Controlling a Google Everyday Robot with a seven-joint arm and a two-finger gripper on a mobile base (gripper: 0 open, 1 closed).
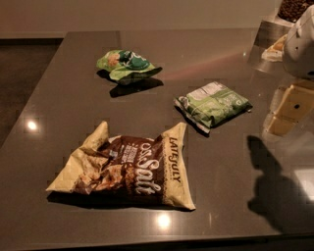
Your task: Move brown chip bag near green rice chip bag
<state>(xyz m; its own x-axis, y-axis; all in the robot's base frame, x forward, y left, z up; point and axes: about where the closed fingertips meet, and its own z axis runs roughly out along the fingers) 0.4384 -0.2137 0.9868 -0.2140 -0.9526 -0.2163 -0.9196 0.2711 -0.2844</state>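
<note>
The brown chip bag (128, 169) lies flat on the dark grey table (59, 98) at the near middle; it is crumpled, with cream-yellow edges and white "Salt" and dark "LATE JULY" lettering. The green rice chip bag (125, 63) is a small bright green crumpled bag at the far middle-left, well apart from the brown bag. My gripper (288, 109), pale yellow under a white arm housing (301, 44), hangs at the right edge above the table. It is far right of both bags and holds nothing.
A flat rectangular green packet (213, 104) with a white label panel lies between the bags and the gripper. A metal container with dark contents (289, 12) stands at the far right corner. The table's left edge runs diagonally, with floor beyond.
</note>
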